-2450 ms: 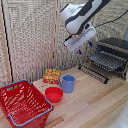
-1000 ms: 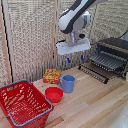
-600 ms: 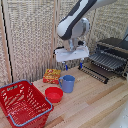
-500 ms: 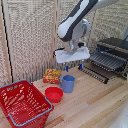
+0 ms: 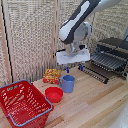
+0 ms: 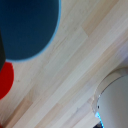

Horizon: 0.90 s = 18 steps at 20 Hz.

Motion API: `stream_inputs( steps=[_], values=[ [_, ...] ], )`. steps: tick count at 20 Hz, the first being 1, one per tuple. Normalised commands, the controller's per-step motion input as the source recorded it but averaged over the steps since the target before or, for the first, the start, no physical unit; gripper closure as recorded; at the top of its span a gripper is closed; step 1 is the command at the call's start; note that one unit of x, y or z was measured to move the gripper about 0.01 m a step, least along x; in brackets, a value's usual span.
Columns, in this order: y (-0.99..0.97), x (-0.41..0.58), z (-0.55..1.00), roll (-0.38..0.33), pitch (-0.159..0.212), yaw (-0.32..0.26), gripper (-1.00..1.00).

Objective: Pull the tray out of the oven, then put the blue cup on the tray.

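The blue cup (image 5: 67, 83) stands upright on the wooden table, its handle facing the back. My gripper (image 5: 74, 68) hangs just above it, slightly toward the oven side, with the fingertips apart and nothing between them. In the wrist view the blue cup (image 6: 27, 25) looms large and blurred. At the exterior view's right, the oven (image 5: 114, 50) has its door (image 5: 94, 73) folded down. The tray (image 5: 107, 61), a dark wire rack, sticks out of the oven's opening over the door.
A red bowl (image 5: 53, 94) sits right beside the cup and shows as a red patch (image 6: 4, 80) in the wrist view. A red basket (image 5: 22, 105) fills the exterior view's lower left. An orange packet (image 5: 51, 76) lies behind the cup. A woven screen backs the table.
The arm has swung away from the oven toward the exterior view's left and come down, so the gripper now hangs just above the blue cup. Cup, bowl and tray have not moved.
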Motion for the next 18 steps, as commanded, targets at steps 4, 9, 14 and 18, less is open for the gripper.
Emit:
stream_inputs(
  steps=[4,9,14,18],
  values=[
    [0.0,-0.053,-0.4,0.002,-0.021,0.009,-1.0],
    [-0.25,-0.007,-0.36,0.004,0.029,0.082,-1.0],
    [-0.22,0.019,-0.13,0.005,-0.003,0.234,-1.0],
    [-0.04,-0.002,0.0,0.009,-0.005,0.126,1.0]
  ],
)
